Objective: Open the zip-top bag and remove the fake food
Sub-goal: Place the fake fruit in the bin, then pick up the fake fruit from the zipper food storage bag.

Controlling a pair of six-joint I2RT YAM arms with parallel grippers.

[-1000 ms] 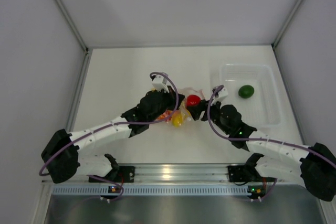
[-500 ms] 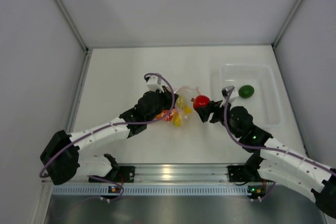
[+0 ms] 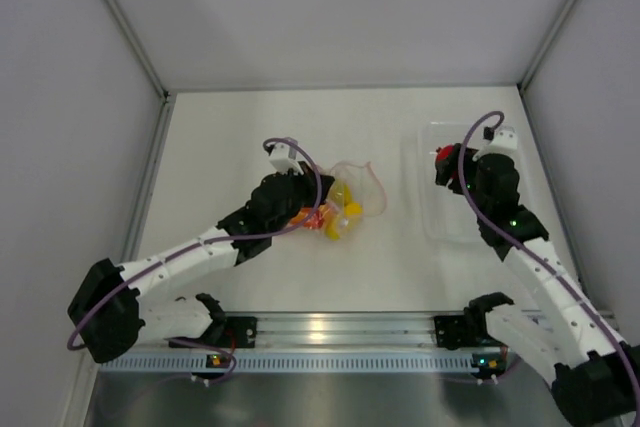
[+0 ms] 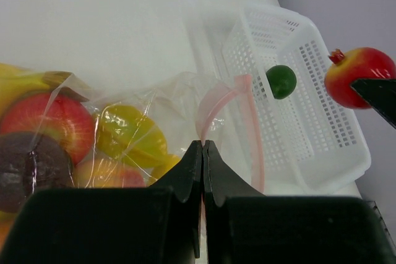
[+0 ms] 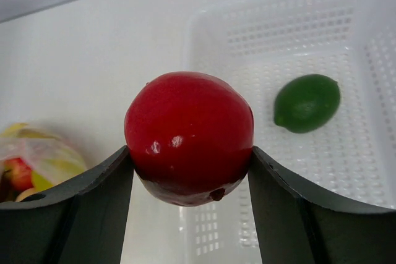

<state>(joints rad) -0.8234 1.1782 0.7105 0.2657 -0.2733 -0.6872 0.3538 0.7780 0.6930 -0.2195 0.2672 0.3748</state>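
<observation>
Red fruit (image 5: 185,122) sits clamped in the right pincer (image 5: 189,153) over the tray (image 5: 371,91) rim, upper right; left pincer (image 4: 202,149) grips the zip-top bag (image 4: 179,100).

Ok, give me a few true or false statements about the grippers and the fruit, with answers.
1. The right gripper holds a red fruit. True.
2. The zip-top bag has fruit inside, among them a yellow piece. True.
3. The green lime lies inside the zip-top bag. False: it lies in the white tray.
4. The left gripper is open. False: it is shut on the zip-top bag.
</observation>
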